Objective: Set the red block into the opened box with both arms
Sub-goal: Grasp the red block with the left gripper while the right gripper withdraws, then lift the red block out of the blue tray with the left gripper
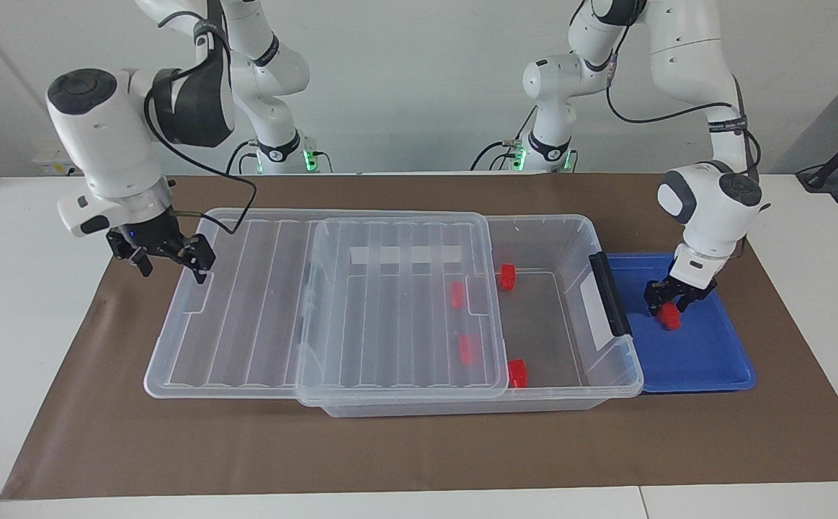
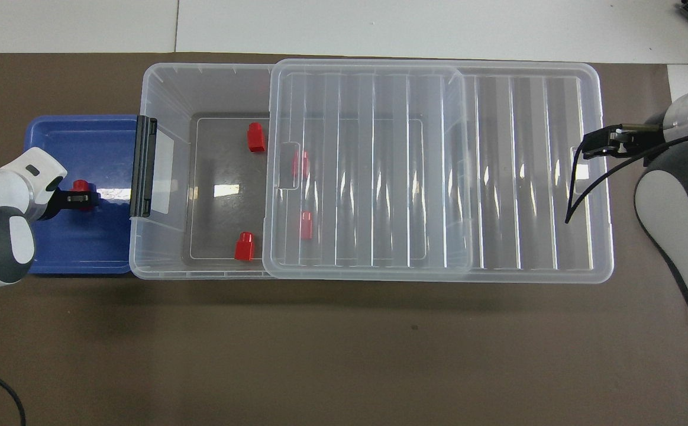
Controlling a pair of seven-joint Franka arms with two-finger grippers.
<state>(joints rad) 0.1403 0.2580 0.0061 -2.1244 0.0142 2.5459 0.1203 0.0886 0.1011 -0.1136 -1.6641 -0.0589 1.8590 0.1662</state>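
Clear plastic box [image 1: 609,367] has its ribbed lid [image 1: 397,303] slid open, four small red blocks [image 1: 517,373] already inside. Fifth red block [image 1: 669,316] lies in the blue tray [image 1: 707,364] — left gripper [image 1: 671,303] clamping around it, lift and drop remaining. Right gripper [image 1: 170,258] hangs open over the lid's end, moving up.
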